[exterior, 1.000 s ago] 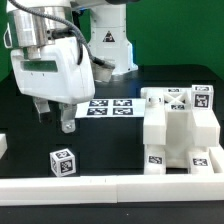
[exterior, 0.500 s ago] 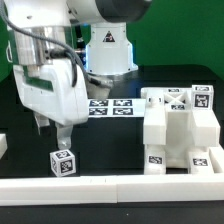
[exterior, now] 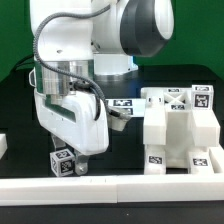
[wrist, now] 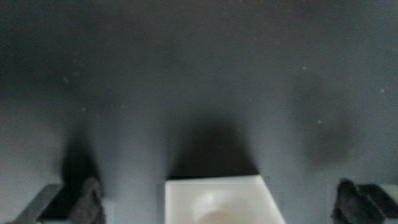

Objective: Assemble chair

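while wide-jawed, gripper (exterior: 68, 160) over cube

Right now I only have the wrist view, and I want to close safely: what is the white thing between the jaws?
Observer: A small white cube piece bearing marker tags, standing on the black table. The gripper hangs over it with jaws open.
Operator: Is anything nearby that I could bump?
Observer: The bulky chair block stands apart from it, toward the exterior view's right.
Operator: And the marker board?
Observer: The marker board lies beyond the arm, partly hidden by it.
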### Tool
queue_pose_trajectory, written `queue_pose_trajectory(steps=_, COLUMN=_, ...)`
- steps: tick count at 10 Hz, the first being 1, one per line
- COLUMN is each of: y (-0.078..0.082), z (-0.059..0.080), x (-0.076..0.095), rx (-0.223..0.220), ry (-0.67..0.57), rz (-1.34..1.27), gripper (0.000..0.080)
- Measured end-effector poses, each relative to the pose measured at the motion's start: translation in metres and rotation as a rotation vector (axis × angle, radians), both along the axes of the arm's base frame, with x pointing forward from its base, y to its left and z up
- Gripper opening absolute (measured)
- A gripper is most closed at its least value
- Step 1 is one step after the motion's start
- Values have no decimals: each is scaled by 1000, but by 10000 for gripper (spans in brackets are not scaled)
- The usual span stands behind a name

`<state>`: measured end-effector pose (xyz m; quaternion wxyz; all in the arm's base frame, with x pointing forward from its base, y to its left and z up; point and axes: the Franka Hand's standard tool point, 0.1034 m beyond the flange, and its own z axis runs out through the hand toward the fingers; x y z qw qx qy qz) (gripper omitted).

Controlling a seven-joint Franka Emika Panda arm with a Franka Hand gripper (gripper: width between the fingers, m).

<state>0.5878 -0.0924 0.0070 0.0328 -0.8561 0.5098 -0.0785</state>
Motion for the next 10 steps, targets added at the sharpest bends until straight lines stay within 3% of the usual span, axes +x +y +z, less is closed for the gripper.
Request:
queue_pose_trajectory(steps=1, y=0, z=0, x=0, rx=0, ry=0, rz=0, gripper=640)
queue_pose_trajectory(steps=2, y=0, z=0, x=0, rx=0, ry=0, rz=0, gripper=479)
queue_pose_trajectory(steps=3, y=0, z=0, x=0, rx=0, ry=0, rz=0, gripper=479)
queue_pose_trajectory(steps=4, y=0, z=0, x=0, rx=0, ry=0, rz=1, gripper=275)
queue_pose_trajectory(steps=5, y=-1, z=2, x=0, rx=-4, ry=-1, rz=21, gripper=280)
queue_pose_trajectory(steps=6, y=-4, z=15, x=0, rx=-40, ry=-3, rz=223, gripper=280)
queue_pose_trajectory(steps=8, y=-14, z=40, x=-26, rx=-80, ry=-18, rz=470, gripper=280)
queue_pose_trajectory(steps=10, y=-12, z=52, x=-43, rx=-114, ry=-19, rz=639, gripper=280)
